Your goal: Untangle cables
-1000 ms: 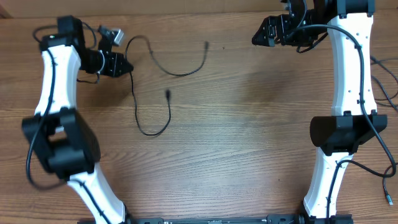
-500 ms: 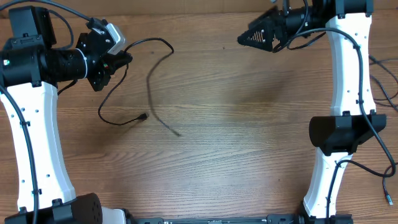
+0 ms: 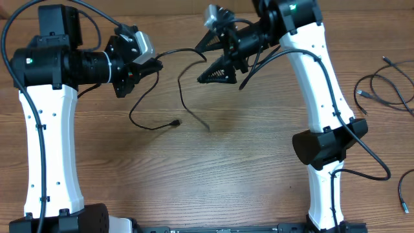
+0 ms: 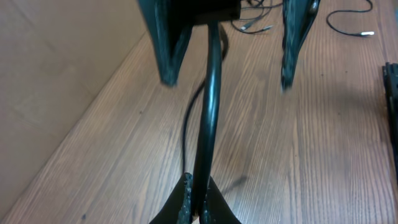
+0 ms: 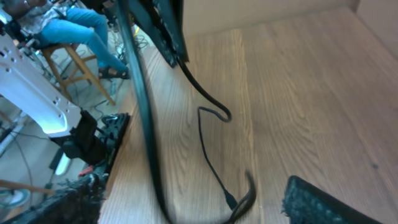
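A thin black cable (image 3: 182, 97) hangs from my left gripper (image 3: 154, 63), which is shut on it and holds it above the table. One strand arcs right, then drops to a free end near the table's middle. A second strand loops down left and ends in a small plug (image 3: 176, 123). In the left wrist view the fingers (image 4: 199, 202) pinch the cable (image 4: 208, 112). My right gripper (image 3: 198, 63) is open, its two fingers on either side of the raised strand. In the right wrist view the cable (image 5: 143, 124) runs between the wide-open jaws (image 5: 193, 208).
More thin black cables (image 3: 381, 90) lie at the table's right edge, also at the top of the left wrist view (image 4: 252, 25). Another cord (image 3: 402, 194) lies on the table at the front right. A wall borders the table's back edge.
My right arm swung from the back right corner to the middle, bringing its open jaws around the raised strand. My left gripper shifted right with the cable, and the hanging strands moved right with it.
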Available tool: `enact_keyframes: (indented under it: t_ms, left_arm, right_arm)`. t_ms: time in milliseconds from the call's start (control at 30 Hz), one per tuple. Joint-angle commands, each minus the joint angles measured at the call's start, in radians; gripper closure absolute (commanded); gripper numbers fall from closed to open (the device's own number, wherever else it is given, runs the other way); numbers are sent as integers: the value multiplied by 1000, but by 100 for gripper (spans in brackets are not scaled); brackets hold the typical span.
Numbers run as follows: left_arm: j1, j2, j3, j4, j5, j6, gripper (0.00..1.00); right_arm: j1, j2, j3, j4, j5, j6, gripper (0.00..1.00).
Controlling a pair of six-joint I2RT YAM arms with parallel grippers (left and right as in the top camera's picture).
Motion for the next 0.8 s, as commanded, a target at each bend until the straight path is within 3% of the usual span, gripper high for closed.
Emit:
enact_keyframes:
  t_ms: [0, 67, 133, 200, 300, 333, 367, 400, 467, 600, 767]
  left_arm:
    - [-7, -7, 7, -11, 29, 18, 96]
    - [-7, -7, 7, -18, 29, 18, 96]
    - [-6, -7, 7, -23, 26, 15, 92]
    - [-6, -7, 7, -24, 25, 15, 90]
    - [-6, -7, 7, -24, 25, 14, 88]
    - [-6, -7, 7, -24, 25, 14, 82]
    - [-7, -7, 7, -25, 25, 14, 70]
    - [-6, -7, 7, -25, 25, 13, 24]
    - [-6, -7, 7, -24, 25, -2, 0]
    - [-7, -7, 7, -24, 21, -19, 0]
    - [-6, -7, 7, -24, -62, -19, 1]
  right_arm:
    - [4, 1, -5, 1, 15, -14, 27]
    - [5, 1, -5, 1, 16, -7, 49]
    - [5, 1, -5, 2, 16, 9, 82]
    - [5, 1, -5, 1, 17, 20, 96]
    - [-6, 1, -5, 3, 22, 62, 96]
    - [-11, 1, -5, 5, 28, 73, 96]
    - [-15, 1, -5, 6, 35, 84, 96]
    - [-22, 1, -5, 9, 48, 97, 96]
    - [-37, 1, -5, 22, 74, 135, 96]
    - [-89, 1, -5, 111, 173, 326, 96]
    - [-205, 1, -4, 309, 447, 689, 96]
